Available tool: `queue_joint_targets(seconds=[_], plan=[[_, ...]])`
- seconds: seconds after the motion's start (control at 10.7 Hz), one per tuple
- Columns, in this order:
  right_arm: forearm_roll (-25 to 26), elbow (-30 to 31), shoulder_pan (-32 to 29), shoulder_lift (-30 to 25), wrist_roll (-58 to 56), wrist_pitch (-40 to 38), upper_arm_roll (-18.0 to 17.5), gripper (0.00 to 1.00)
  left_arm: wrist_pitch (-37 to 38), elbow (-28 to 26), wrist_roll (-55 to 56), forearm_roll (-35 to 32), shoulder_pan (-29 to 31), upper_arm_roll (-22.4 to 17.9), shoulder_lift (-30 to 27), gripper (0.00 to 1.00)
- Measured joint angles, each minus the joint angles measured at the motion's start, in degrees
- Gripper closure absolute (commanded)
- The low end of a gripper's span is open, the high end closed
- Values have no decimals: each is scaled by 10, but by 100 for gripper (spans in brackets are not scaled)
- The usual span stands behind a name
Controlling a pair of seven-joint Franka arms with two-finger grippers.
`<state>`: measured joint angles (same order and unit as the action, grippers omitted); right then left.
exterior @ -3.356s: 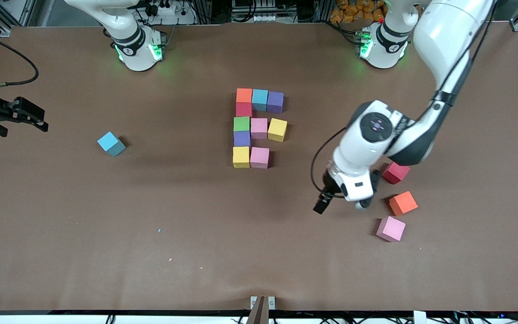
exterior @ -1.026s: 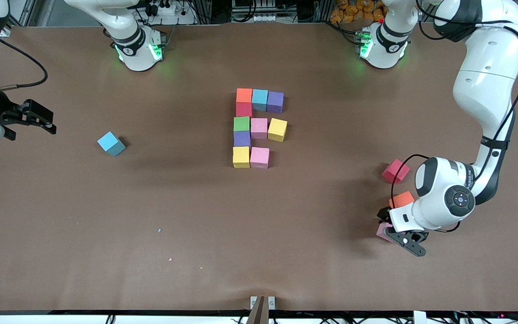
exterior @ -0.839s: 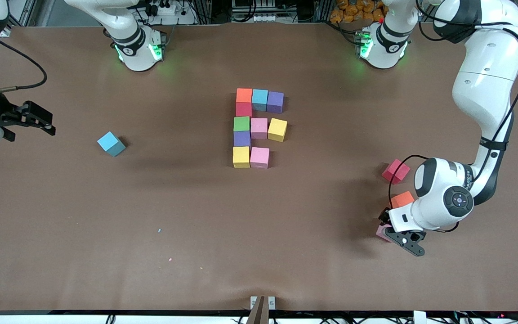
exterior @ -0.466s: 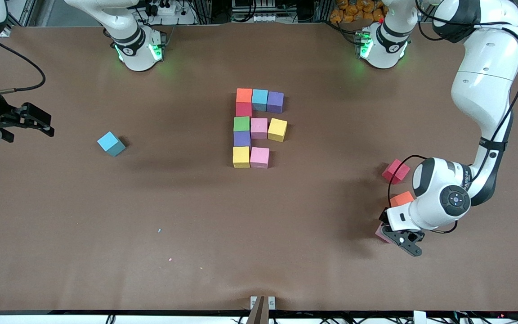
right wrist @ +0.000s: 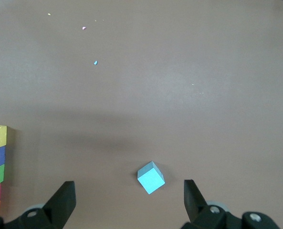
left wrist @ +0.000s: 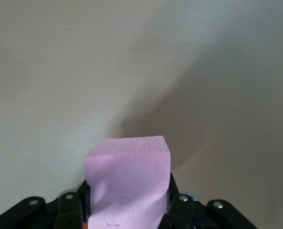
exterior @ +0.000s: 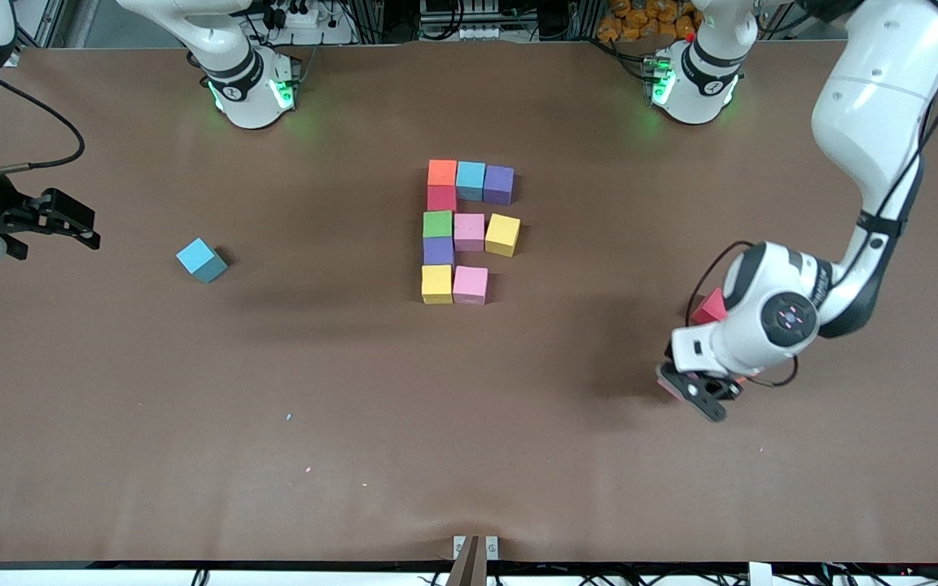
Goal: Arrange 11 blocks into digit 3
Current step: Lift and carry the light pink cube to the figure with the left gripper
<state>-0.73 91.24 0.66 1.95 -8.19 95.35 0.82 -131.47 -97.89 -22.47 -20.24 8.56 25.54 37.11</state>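
Holding a pink block (left wrist: 128, 183) clamped between my left gripper's (exterior: 690, 391) fingers, I have it lifted over bare table, toward the left arm's end from the figure (exterior: 469, 232). That figure counts ten cubes; its row nearest the front camera has only a yellow block (exterior: 436, 284) and a pink one (exterior: 470, 285), so the open spot is just beside that pink one, on the side toward the left arm's end. A red spare (exterior: 712, 307) lies on the table, partly hidden by my left arm.

My risk, I judge, is the set-down: foam squashes in the grip, so the block could twist on release or come down skewed and nudge its neighbours out of line.

My right gripper (right wrist: 130, 196) waits with fingers spread wide, over the table at the right arm's end; a light blue spare (exterior: 201, 260) sits between it and the figure.
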Motion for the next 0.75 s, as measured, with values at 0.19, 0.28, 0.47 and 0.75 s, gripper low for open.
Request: queue_joint_targets(seconds=[0.19,0.28,0.47,0.75], plan=[[0,0,0,0,0,0,0,0,0,-58,0,0,-1,24,-39,97],[0,0,0,1,0,0,0,0,0,-83,0,0,-1,33,-58,97],[0,0,0,1,0,0,0,0,-17,-135,0,-1,-2,50,-95,97],[0,0,0,1,0,1,0,0,-68,-207,0,-2,-3,74,-123,97]])
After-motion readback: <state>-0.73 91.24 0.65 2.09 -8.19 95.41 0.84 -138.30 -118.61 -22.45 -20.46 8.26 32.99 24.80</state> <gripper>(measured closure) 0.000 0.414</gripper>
